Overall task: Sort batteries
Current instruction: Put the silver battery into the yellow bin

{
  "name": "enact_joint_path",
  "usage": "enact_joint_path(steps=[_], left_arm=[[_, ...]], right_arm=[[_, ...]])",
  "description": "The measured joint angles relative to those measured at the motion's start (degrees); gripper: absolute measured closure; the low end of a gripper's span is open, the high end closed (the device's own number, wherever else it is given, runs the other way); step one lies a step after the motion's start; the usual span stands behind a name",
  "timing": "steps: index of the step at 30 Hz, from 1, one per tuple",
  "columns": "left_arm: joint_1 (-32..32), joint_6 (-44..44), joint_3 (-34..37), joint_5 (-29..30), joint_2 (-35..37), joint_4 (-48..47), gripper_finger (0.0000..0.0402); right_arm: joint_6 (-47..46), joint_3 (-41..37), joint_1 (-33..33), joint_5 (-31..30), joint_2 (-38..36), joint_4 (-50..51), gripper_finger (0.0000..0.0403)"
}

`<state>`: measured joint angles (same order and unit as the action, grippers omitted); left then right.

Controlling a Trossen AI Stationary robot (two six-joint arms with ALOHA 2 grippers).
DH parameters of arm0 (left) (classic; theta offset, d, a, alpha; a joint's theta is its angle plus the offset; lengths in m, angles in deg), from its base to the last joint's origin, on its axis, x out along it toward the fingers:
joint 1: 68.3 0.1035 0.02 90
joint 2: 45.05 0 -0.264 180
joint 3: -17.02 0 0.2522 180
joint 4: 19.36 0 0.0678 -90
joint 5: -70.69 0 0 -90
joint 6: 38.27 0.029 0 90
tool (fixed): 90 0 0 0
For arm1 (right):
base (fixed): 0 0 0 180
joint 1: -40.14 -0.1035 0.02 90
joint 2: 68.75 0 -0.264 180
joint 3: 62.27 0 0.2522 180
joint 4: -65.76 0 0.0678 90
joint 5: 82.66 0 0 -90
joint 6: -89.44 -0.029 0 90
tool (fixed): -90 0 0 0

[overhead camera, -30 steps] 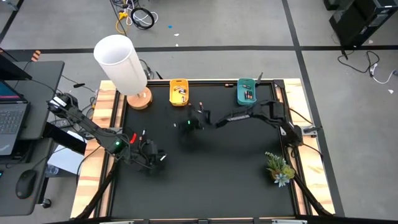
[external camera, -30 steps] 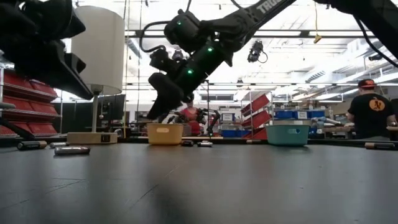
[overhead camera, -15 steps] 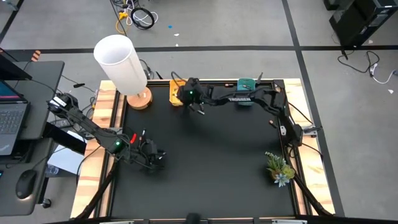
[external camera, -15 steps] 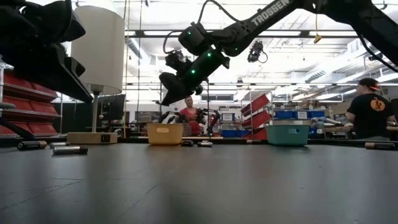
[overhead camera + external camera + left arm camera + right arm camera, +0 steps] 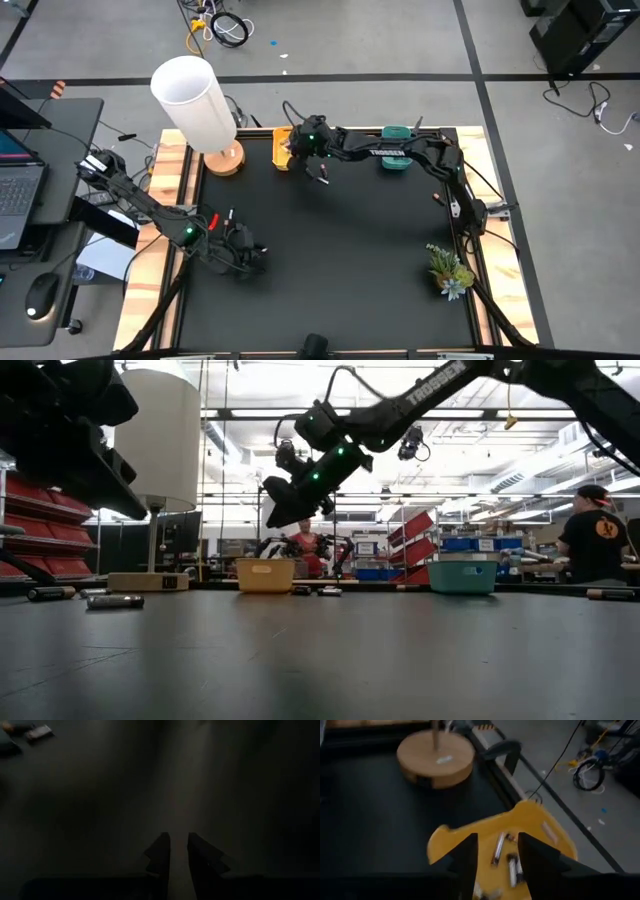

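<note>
Nearest us, our left gripper [image 5: 243, 250] hovers low over bare black mat [image 5: 350, 260], fingers parted, grasping nothing. Farther back, our right gripper [image 5: 497, 855] hangs over the yellow bin [image 5: 530, 827], fingers released; batteries [image 5: 507, 857] lie inside it. Workshop shelves [image 5: 420, 530] stand beyond.

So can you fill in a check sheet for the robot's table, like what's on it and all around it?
Surface: flat black table top with wooden side rails, mostly bare.
Job's things: slim silver and dark batteries in the small yellow plastic bin; a few more loose on the mat; small teal plastic bin at the far edge.
Clutter: white cylinder lamp on a round wooden base; small green potted plant.
End effectors: right end effector open above the yellow bin; left end effector low over the mat, fingers slightly apart, nothing between them.
Cables: coiled cables on the floor.
Surroundings: laptop desk; a person in a dark shirt; shelves.
</note>
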<state>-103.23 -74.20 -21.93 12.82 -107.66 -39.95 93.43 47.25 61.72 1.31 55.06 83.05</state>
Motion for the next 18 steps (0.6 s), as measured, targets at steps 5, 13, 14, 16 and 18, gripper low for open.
enact_joint_path(steps=[5, 13, 14, 16, 18], left_arm=[[0.0, -0.8, 0.0, -4.9, 0.0, -0.2, 0.0330], [0.0, -0.8, 0.0, -7.1, 0.0, -0.2, 0.0330], [0.0, -0.8, 0.0, -6.4, 0.0, -0.1, 0.0330], [0.0, -2.4, 0.0, -3.1, 0.0, 0.9, 0.0330], [0.0, -6.0, 0.0, 2.3, -0.2, 2.6, 0.0330]], right_arm=[[2.7, -0.1, -5.6, 0.0, -4.8, 5.2, 0.0263], [4.6, -6.3, -20.7, -2.3, -9.7, 3.7, 0.0290], [4.6, -7.5, -22.5, -4.1, -9.7, 1.8, 0.0292], [4.2, -10.9, -25.7, -7.0, -9.7, -3.6, 0.0296], [3.5, -14.7, -28.4, -8.7, -9.7, -12.1, 0.0300]])
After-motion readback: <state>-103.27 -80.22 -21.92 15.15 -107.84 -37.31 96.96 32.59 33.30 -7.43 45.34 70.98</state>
